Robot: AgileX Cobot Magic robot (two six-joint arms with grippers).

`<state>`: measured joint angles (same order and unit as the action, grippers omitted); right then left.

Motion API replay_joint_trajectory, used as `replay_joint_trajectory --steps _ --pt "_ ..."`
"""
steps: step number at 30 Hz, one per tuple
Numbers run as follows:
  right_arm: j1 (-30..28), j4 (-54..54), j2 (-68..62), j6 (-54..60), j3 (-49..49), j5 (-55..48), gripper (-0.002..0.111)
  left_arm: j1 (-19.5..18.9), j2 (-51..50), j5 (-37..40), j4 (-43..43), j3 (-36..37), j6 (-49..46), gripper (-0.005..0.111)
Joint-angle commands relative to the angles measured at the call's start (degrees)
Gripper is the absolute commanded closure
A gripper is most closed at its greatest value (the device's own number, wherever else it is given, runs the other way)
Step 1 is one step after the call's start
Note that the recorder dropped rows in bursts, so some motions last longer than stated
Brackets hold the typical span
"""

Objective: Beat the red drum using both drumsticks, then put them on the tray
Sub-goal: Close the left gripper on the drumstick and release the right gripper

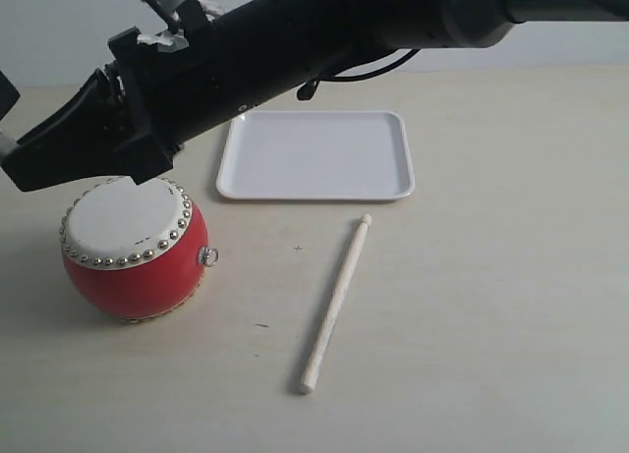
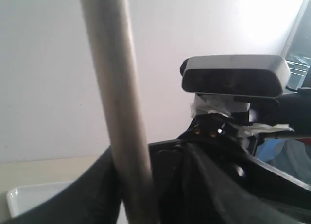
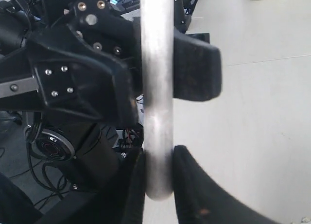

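red drum (image 1: 133,247) edge behind arm (image 1: 295,40), right tool (image 3: 158,185) clamps drumstick (image 3: 156,88), left tool (image 2: 136,199) unclear

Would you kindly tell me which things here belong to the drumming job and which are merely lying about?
Part of the job:
red drum
tray
drumstick on the table
drumstick clamped in the right jaws
stick close to the left wrist camera

Not part of it:
table, which merely bears everything
cables behind the right arm
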<state>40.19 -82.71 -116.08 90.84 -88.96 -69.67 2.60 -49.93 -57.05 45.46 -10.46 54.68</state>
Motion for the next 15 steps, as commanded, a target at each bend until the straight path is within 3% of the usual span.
replay_joint_trajectory --steps 1,6,15 --pt "0.17 -2.33 -0.88 2.01 0.06 -0.29 0.108 0.34 -0.12 -0.69 -1.59 -0.3 0.8 0.084" --pt "0.17 -2.68 -0.88 2.01 0.06 -0.29 0.108 0.34 -0.12 -0.69 -1.98 -0.3 0.8 0.106" --pt "0.17 -4.26 -0.88 2.01 0.06 -0.29 0.108 0.34 -0.12 -0.8 -2.07 -0.3 0.8 0.107"
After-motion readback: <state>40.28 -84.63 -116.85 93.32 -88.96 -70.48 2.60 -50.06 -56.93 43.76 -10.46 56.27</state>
